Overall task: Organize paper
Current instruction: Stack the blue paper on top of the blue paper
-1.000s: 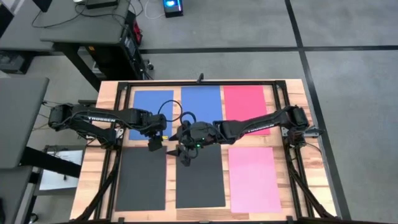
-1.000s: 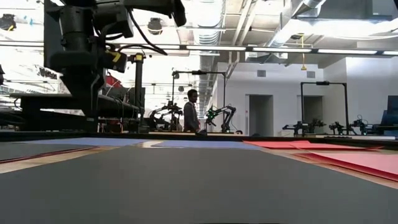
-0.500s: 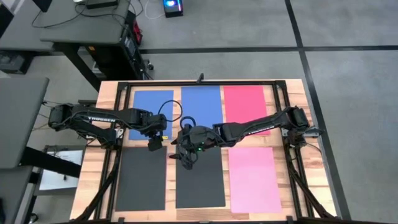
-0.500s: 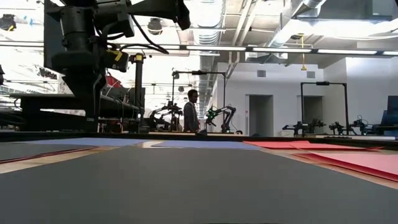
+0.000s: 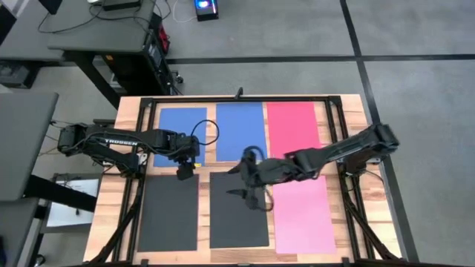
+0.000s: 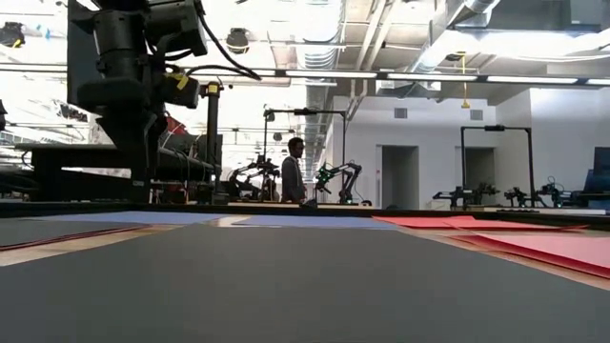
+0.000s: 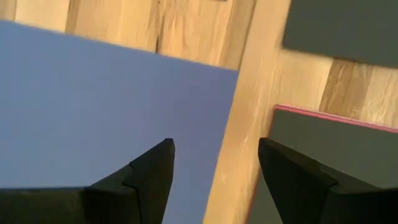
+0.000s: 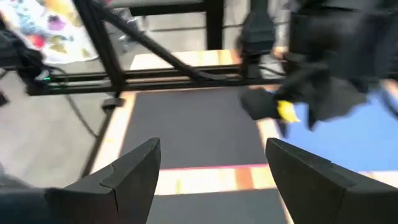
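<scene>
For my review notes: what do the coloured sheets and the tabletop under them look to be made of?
The blue sheets, like the red, pink and dark grey ones, look like thin matte paper or card: perfectly flat, uniform colour, no gloss. A thin pink edge shows at a dark grey sheet in the left wrist view, perhaps another sheet beneath. The table looks like light wooden planks, with visible grain and seams.

Robotics lab (more robot arms (image 6: 338, 179) behind).

- Six flat sheets cover most of the bench (image 5: 350, 122) — nothing upright among them.
- Left gripper (image 5: 185, 173) and right gripper (image 5: 251, 194) crowd mid-bench; far and near edges lie free overhead.
</scene>
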Action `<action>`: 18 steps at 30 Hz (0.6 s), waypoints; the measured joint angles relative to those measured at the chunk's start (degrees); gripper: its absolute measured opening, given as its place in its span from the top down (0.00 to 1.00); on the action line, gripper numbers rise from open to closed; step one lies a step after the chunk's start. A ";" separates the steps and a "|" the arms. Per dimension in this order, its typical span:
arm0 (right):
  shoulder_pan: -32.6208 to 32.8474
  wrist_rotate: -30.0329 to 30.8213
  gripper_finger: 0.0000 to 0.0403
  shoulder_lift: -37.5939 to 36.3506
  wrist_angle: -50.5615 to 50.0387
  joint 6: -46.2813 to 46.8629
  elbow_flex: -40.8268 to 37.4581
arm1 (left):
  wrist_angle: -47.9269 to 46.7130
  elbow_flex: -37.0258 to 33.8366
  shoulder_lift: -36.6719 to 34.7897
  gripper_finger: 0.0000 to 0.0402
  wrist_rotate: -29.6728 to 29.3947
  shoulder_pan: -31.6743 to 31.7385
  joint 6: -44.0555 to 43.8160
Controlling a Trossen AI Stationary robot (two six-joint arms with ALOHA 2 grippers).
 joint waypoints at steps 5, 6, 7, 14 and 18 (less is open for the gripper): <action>-4.02 1.18 0.31 -9.78 18.54 0.26 -19.55 | -1.34 0.00 0.00 0.47 -0.01 0.00 2.25; -5.07 0.33 0.31 -11.30 22.03 0.69 -23.03 | -2.47 0.00 0.00 0.47 -0.27 0.00 2.25; -6.21 -0.54 0.31 -12.64 25.05 1.82 -26.26 | -3.94 0.00 0.00 0.47 -0.94 0.00 1.84; -13.38 -5.55 0.31 -15.13 34.90 7.32 -36.70 | -11.99 0.00 0.21 0.47 -5.30 0.09 0.53; -15.36 -6.85 0.31 -14.36 35.74 7.29 -36.64 | -11.57 0.04 4.46 0.47 -5.39 0.09 1.22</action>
